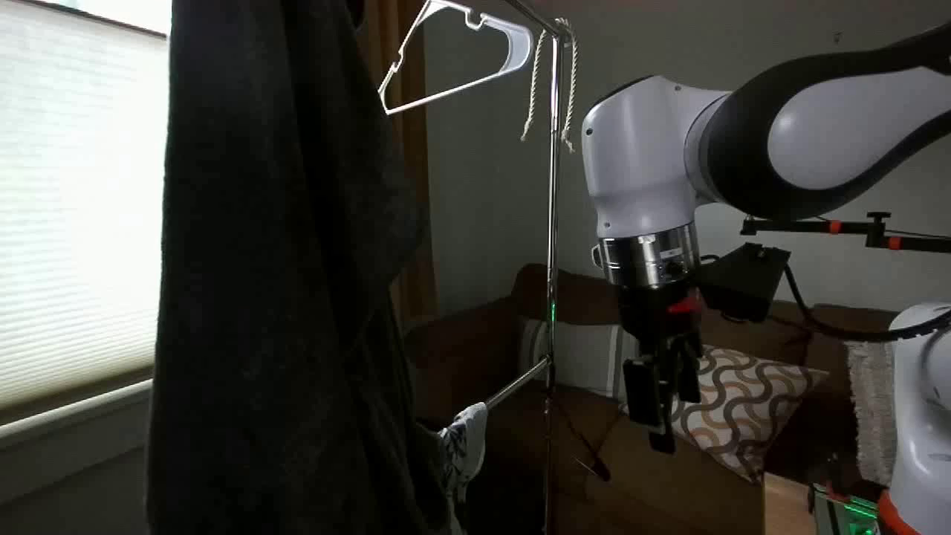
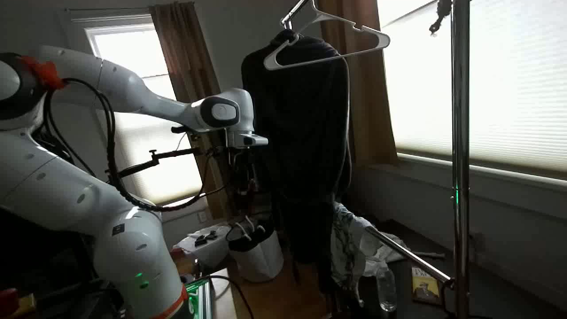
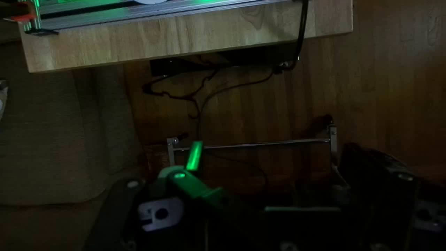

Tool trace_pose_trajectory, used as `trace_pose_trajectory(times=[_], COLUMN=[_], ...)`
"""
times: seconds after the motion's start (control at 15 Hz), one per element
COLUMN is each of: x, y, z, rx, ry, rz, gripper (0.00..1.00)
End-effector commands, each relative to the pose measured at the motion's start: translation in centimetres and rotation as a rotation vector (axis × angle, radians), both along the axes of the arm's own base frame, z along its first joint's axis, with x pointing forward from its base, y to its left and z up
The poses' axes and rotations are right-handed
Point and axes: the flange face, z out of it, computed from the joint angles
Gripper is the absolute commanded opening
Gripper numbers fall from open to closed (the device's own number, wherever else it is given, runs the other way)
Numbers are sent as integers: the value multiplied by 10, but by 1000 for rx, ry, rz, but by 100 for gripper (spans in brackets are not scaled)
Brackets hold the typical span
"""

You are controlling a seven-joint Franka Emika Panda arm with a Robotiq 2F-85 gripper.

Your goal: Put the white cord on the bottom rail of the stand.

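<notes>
The white twisted cord (image 1: 571, 93) is looped over the top corner of the metal stand (image 1: 553, 223), its ends hanging on both sides of the upright. A shadowed cord end (image 2: 439, 20) hangs beside the upright (image 2: 460, 155) in an exterior view. The lower rail (image 1: 518, 382) joins the upright well below; it also shows in an exterior view (image 2: 407, 254). My gripper (image 1: 666, 412) points down to the side of the upright, apart from cord and rail. Its fingers look open, with nothing seen between them. The wrist view (image 3: 270, 174) is very dark; no cord shows there.
A dark garment (image 1: 282, 267) and white hangers (image 1: 453, 89) hang from the top bar. A patterned cloth (image 2: 350, 248) drapes over the lower rail. A sofa with a patterned pillow (image 1: 735, 405) stands behind. A low metal bar (image 3: 264, 143) lies near the floor.
</notes>
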Motion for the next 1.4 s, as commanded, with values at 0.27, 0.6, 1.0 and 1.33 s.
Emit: trace_pose_trajectory(times=[0.27,0.6,1.0,1.33], x=[0,0,12,39], y=[0,0,-25,-104], z=[0,0,42,137], rx=[-1,-1,50,133], ry=[2,2,-95,-252], rz=[0,0,74,156], gripper=[100,100,100,100])
